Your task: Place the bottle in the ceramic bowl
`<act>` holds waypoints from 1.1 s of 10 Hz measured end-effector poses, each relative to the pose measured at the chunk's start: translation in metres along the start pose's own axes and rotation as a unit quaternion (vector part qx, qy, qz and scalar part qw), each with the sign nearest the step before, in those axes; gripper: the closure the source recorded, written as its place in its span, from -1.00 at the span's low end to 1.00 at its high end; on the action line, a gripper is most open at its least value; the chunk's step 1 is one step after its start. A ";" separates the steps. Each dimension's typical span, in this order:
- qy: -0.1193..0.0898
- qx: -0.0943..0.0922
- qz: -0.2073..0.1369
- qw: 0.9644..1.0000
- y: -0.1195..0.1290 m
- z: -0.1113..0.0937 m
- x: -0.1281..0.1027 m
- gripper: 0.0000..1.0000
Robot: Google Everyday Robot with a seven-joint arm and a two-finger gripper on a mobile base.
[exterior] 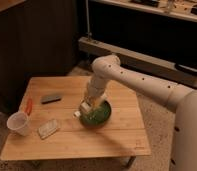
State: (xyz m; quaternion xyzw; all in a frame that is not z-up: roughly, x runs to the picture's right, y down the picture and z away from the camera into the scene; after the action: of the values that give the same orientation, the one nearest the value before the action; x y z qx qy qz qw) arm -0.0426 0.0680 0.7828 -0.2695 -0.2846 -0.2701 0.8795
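Camera view: a white arm point(142, 85) reaches in from the right and bends down over a low wooden surface point(117, 142). Its end effector point(90, 106) hangs above the left rim of the bowl point(103, 116), which sits near the middle of the surface, dark green and glossy with a lighter inside. The end effector is together, but whether it is clamped on something cannot be told.

The bottle point(78, 114) shows as a small pale thing with a white end at the lower tip of the end effector. It is just beside the bowl's left edge, outside the rim. Whether it touches the surface or the bowl cannot be told.

Well to the left, near the surface's left edge, a whitish cup point(19, 123) stands upright. A flat pale packet point(48, 128) lies between the cup and the bowl, toward the front. A dark flat bar point(51, 98) lies behind the packet, and an orange stick point(28, 106) lies near the left edge, behind the cup.
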 end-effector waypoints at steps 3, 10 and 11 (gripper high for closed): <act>0.000 0.001 -0.003 1.000 0.002 -0.005 -0.001 0.95; 0.002 0.000 -0.007 1.000 0.002 0.015 -0.007 0.17; 0.001 0.001 -0.006 1.000 0.001 0.018 -0.008 0.16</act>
State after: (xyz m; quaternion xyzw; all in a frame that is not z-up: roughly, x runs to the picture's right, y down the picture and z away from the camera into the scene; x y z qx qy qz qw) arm -0.0542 0.0823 0.7896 -0.2665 -0.2857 -0.2753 0.8784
